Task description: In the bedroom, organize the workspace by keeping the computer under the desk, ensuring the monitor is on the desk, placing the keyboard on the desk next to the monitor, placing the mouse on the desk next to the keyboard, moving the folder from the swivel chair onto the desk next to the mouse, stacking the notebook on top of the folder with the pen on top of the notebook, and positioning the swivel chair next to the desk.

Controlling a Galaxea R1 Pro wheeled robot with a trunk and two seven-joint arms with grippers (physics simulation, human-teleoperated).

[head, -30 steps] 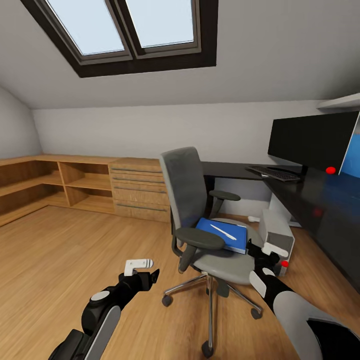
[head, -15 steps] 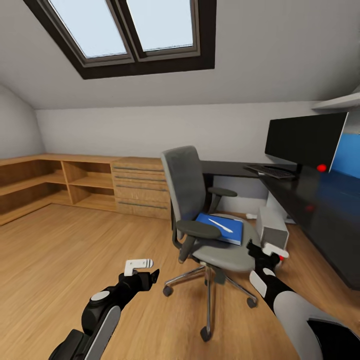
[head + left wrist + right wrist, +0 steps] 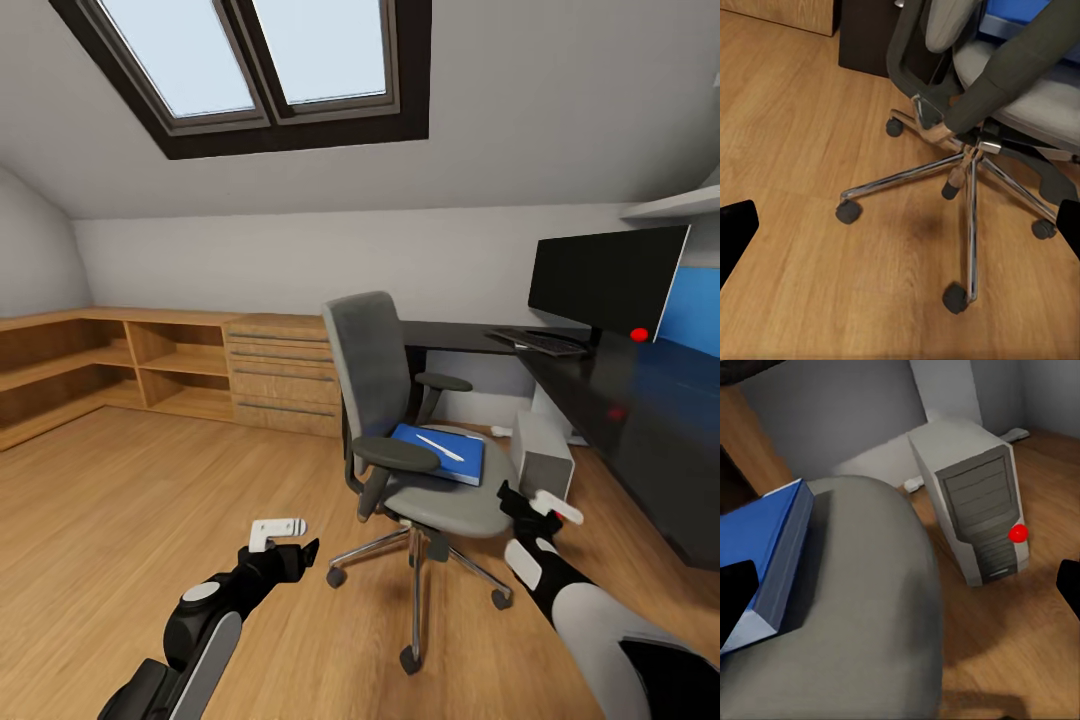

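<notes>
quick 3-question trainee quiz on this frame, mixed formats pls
1. True or false: the blue folder lies on the swivel chair seat.
2. What rests on the folder? A) mouse B) pen C) keyboard
3. Fill in: the computer tower stands on the ____, beside the desk.

Key:
1. True.
2. B.
3. Floor.

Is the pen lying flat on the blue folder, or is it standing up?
Lying flat. The pen rests slantwise on top of the folder, which lies on the swivel chair seat.
</notes>
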